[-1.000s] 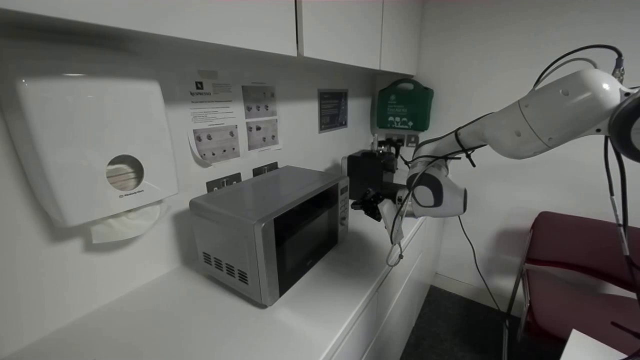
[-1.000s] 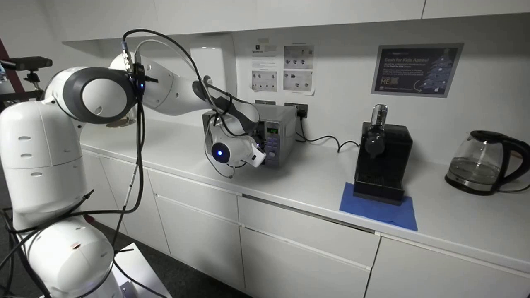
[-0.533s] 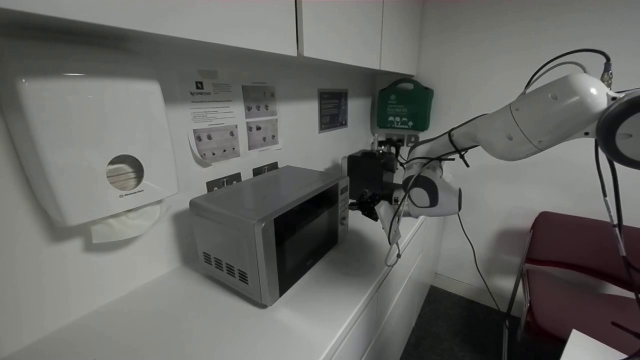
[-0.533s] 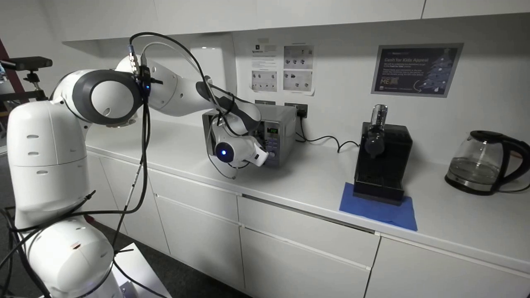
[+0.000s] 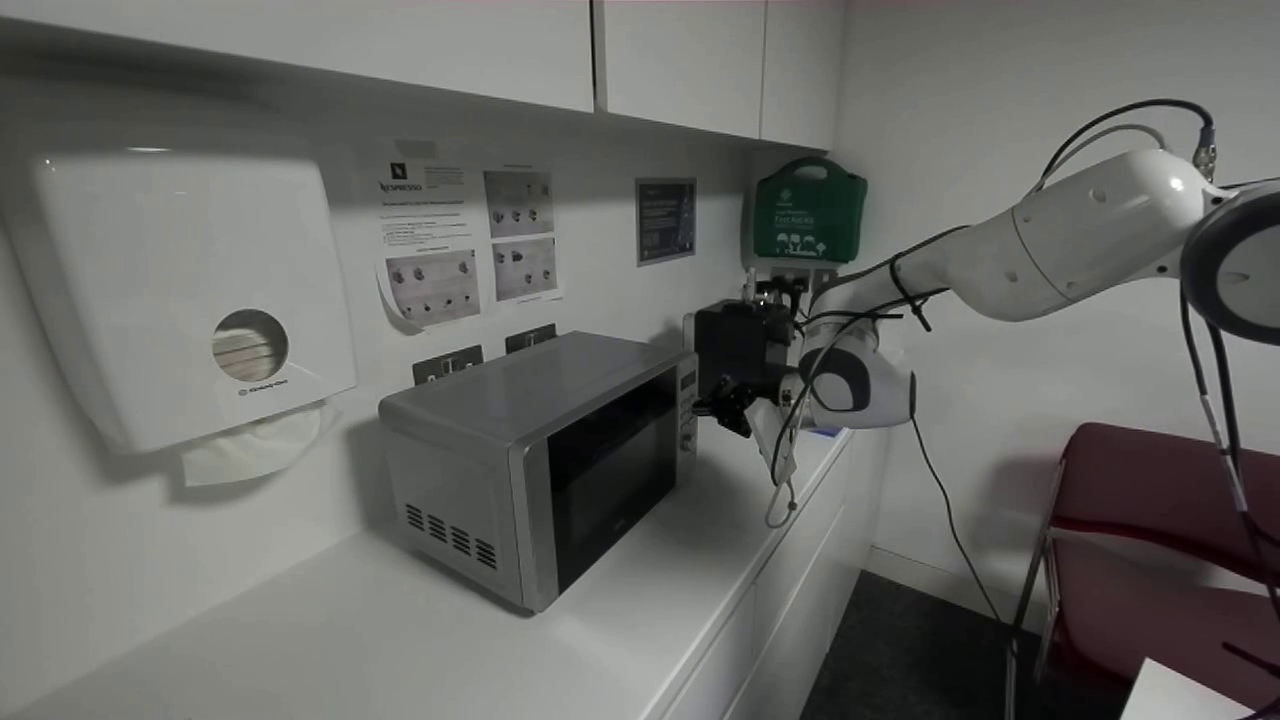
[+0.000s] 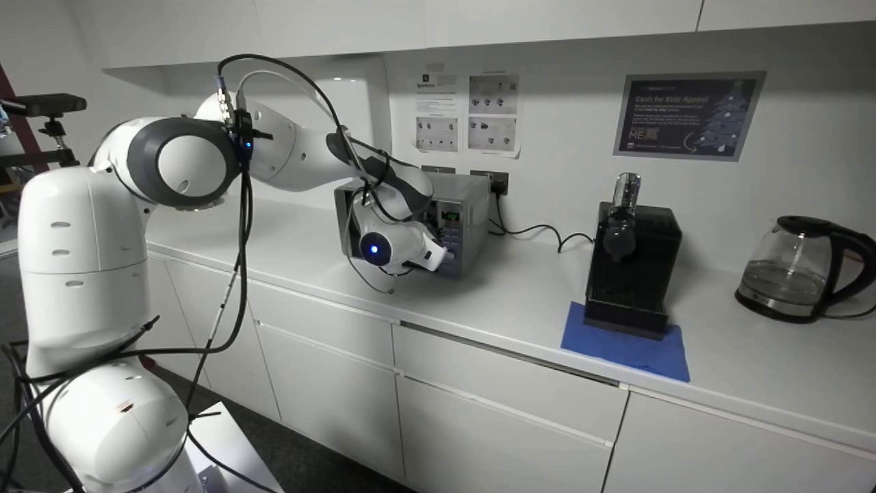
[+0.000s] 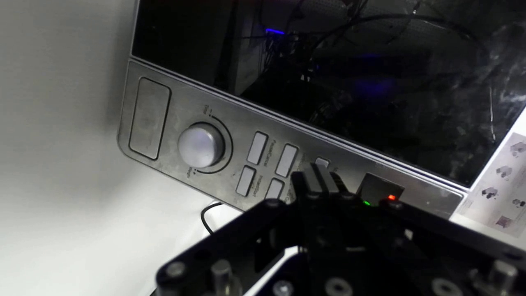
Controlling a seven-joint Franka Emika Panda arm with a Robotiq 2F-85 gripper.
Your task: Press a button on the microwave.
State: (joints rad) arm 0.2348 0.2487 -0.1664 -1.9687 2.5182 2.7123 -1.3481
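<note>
The microwave (image 5: 538, 470) sits on the white counter (image 6: 534, 274), back to the wall, in both exterior views
Gripper (image 7: 321, 177) is at its control panel (image 7: 243, 135), jaws together, tips overlapping a small button (image 7: 322, 161) next to the display (image 7: 378, 187) in the wrist view; touching or just short of it, can't tell

Readable on the panel: "Pause/Cancel" beside a button, "Time" by the dial (image 7: 200, 146); the rest too small or blurred. Display glows green in an exterior view, digits not legible
Elsewhere: poster (image 6: 691, 116) says "Cash for Kids Appeal", wall sheet (image 5: 430, 240) headed NESPRESSO, green case (image 5: 810, 210) reads "First Aid Kit"

Room: cabinets (image 5: 690, 65) overhead, gap above the microwave. Counter runs on past both its sides, plus a strip between its door and the front edge. Arm (image 6: 294, 161) hides part of the door in an exterior view. Black coffee machine (image 6: 629, 267) stands well apart on a blue cloth (image 6: 619, 352), black cable (image 6: 540, 227) lying between

Containers: glass kettle (image 6: 787, 270), clear liquid in the lower part; dispenser (image 5: 195, 280), paper (image 5: 250, 345) showing in its round window and hanging out below
</note>
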